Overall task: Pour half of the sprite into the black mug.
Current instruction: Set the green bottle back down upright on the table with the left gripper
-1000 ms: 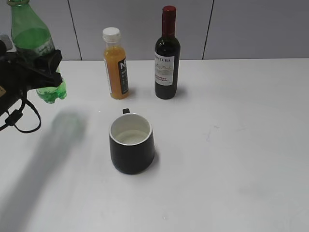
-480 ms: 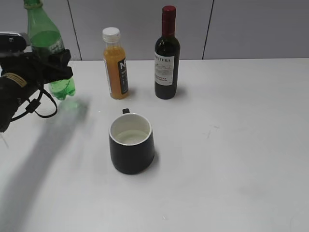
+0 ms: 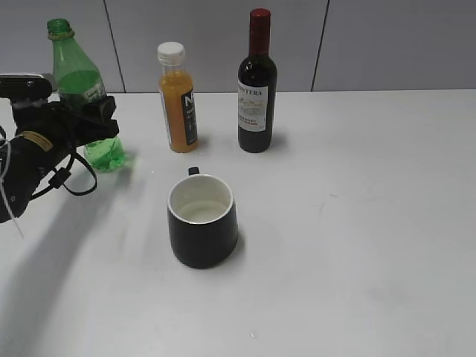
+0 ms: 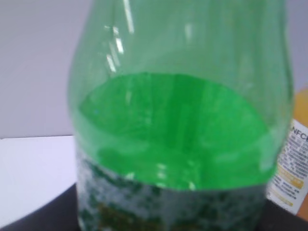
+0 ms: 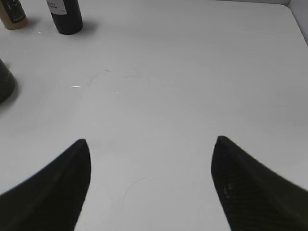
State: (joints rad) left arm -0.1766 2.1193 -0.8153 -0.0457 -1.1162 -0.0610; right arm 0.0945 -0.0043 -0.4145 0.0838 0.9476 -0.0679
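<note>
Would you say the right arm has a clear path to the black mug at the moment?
Probably yes: the right gripper is open over bare table, and nothing lies between it and the black mug at the right wrist view's left edge.

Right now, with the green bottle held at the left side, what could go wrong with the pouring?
1. The sprite has its cap on and is about half full; a tilt in the left gripper would pour nothing.
2. The black mug stands apart to the right; once the cap is off, tilting before reaching it would wet the table.
3. The orange juice bottle stands close and could possibly be knocked over.
</note>
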